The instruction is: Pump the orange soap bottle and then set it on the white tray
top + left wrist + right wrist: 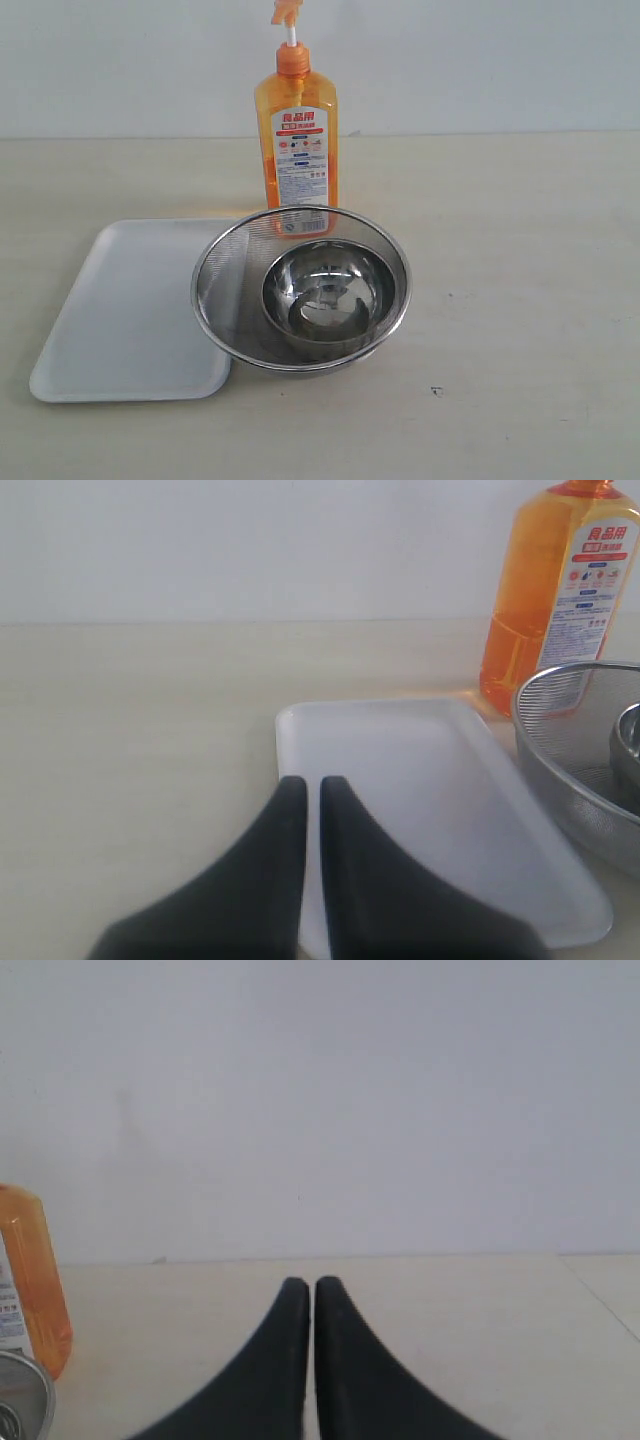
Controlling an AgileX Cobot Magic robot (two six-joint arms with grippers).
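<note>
While the orange soap bottle stands upright on the table just behind the mesh strainer, the strainer overlaps the white tray. At the left wrist, the left gripper hangs over the tray's edge, fingers pressed together, empty. At the right wrist, the right gripper is also pressed together, apart from the bottle.

The left end effector is closed, its two dark, curved fingers lying side by side with only a thin slit between them, tips level and gripping nothing. The right end effector stands the same way, its black fingers pressed nearly together and tapering to blunt rounded tips, empty. The left one tilts a little downward, the right sits closer to level.
</note>
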